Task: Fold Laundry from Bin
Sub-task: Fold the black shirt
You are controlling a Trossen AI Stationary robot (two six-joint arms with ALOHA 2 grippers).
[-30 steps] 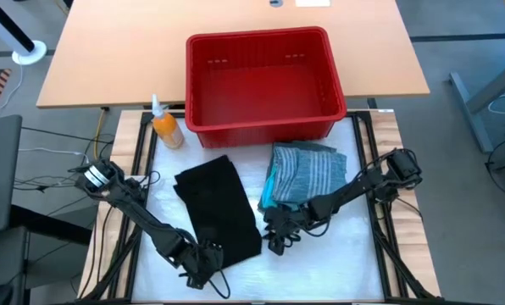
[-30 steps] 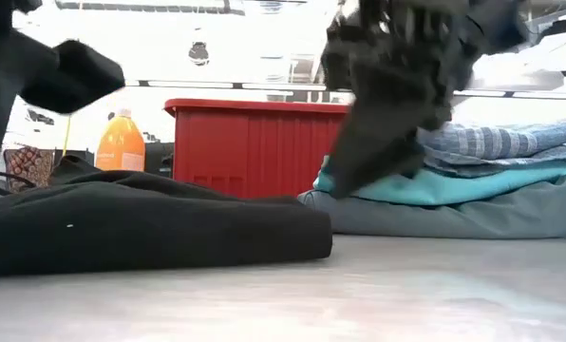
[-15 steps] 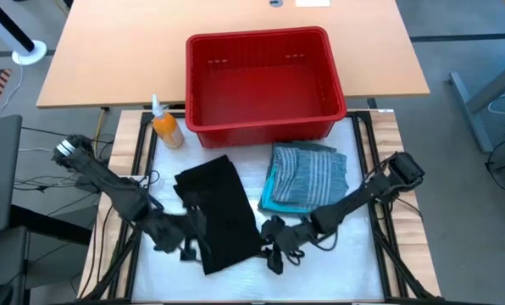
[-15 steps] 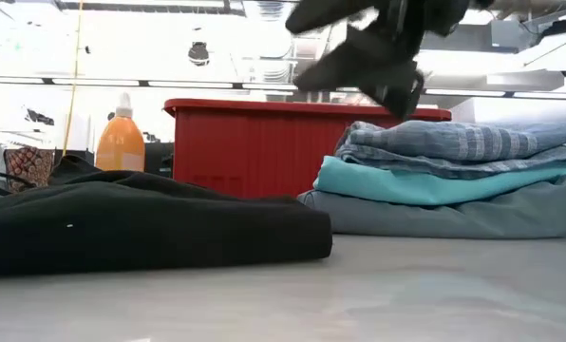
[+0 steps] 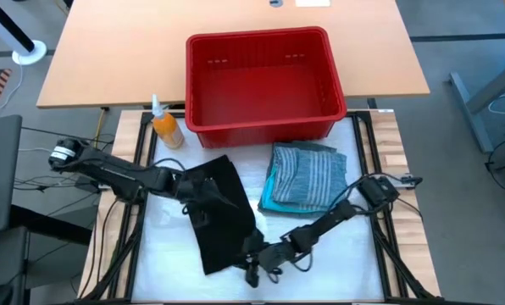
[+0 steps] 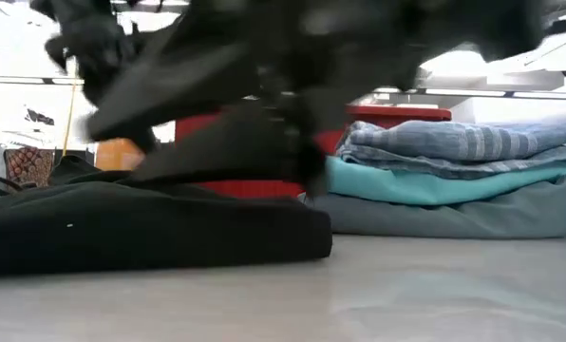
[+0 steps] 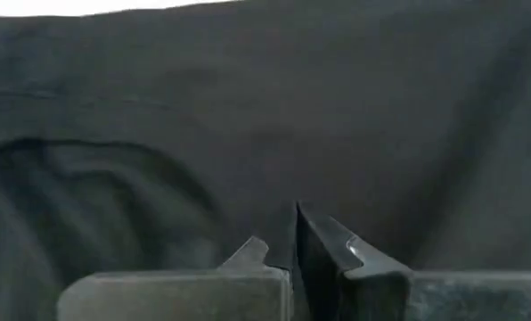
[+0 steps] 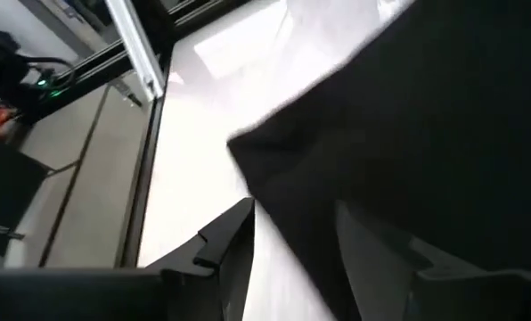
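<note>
The black garment (image 5: 223, 212) lies folded in a long strip on the white table, left of centre. My left gripper (image 5: 200, 203) is shut and hangs over the garment's middle (image 7: 248, 107). My right gripper (image 5: 251, 269) is open at the garment's near right corner. In the right wrist view the garment's near edge runs between its two fingers. To the right is a folded stack (image 5: 307, 176): the striped shirt on top, the turquoise garment (image 6: 425, 185) under it, the grey-green one (image 6: 454, 217) on the table. The red bin (image 5: 261, 36) stands behind them. My left gripper's shut fingertips (image 7: 312, 234) point down at the black garment's middle; I cannot tell whether they touch the cloth. My right gripper's fingers (image 8: 234, 236) stand on either side of the garment's near edge, coming slanting from the right; I cannot tell whether they touch it.
An orange bottle (image 5: 166, 129) stands left of the bin at the white table's far left corner. The bin rests half on a wooden table (image 5: 108, 59) behind. Bare white surface (image 5: 346, 263) lies near the front right.
My left gripper has gone from the table's near edge toward the far edge and now hangs over the black garment's middle. My right gripper has left the folded stack and gone left and toward the near edge, to the garment's near right corner. The garments have kept still.
</note>
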